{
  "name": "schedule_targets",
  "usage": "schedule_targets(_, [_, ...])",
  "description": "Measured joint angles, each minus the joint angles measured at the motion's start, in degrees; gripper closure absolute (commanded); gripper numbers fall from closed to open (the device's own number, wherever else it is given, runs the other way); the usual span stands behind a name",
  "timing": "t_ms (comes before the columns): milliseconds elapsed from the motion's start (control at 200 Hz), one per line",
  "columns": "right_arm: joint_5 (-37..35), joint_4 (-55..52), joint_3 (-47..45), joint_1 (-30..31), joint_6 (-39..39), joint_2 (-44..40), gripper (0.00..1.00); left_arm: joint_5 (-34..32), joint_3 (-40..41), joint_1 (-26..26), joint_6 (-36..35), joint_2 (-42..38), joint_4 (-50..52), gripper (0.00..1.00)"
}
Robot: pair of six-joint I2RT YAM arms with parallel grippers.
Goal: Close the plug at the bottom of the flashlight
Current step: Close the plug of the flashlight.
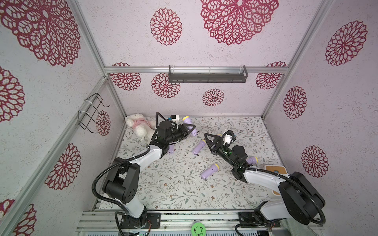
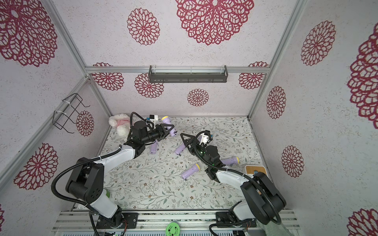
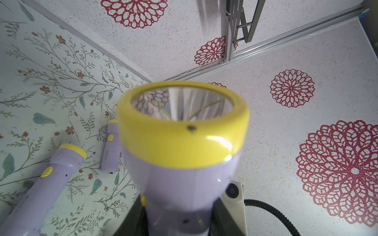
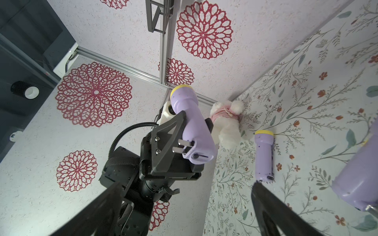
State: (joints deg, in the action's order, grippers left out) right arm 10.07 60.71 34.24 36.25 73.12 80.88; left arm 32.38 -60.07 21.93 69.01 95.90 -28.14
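Left gripper point(image 4: 191, 127) clenched mid-barrel on flashlight point(image 4: 189, 110), plug prongs point(image 4: 182, 146) jutting from the tail just beyond its jaws; right gripper point(image 1: 214, 136) near, gaping empty (light, rigid, smooth plastic, probably slippery: press the prongs, not the barrel).

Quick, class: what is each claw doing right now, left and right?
Left claw: closed, holding a purple flashlight.
Right claw: open, holding nothing.
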Motion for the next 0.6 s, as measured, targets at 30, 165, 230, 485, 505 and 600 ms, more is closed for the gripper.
schedule_targets(30, [-0.22, 1.01, 0.00, 0.42, 0.22, 0.48, 0.01, 0.15, 0.31, -0.07, 0.79, 0.22, -1.05, 1.00])
schedule_targets(165, [-0.90, 7.13, -0.15, 1.70, 3.39, 3.93, 0.02, 0.55, 1.86, -0.35, 4.35, 1.75, -6.27, 1.00])
schedule_targets(230, [-1.27, 11.52, -0.74, 1.97, 5.66, 6.62, 0.03, 0.52, 2.84, -0.59, 5.88, 2.12, -8.24, 1.00])
schedule_targets(485, [-2.71, 19.28, -1.38, 1.97, 10.14, 12.72, 0.06, 0.48, 4.26, -0.98, 9.35, 2.47, -13.92, 1.00])
schedule_targets(505, [-2.75, 19.82, -1.38, 1.97, 10.40, 12.98, 0.06, 0.48, 4.33, -0.98, 9.53, 2.49, -14.32, 1.00])
schedule_targets(600, [-2.82, 22.29, -0.98, 1.97, 11.21, 14.58, 0.08, 0.46, 4.55, -0.98, 10.43, 2.73, -15.74, 1.00])
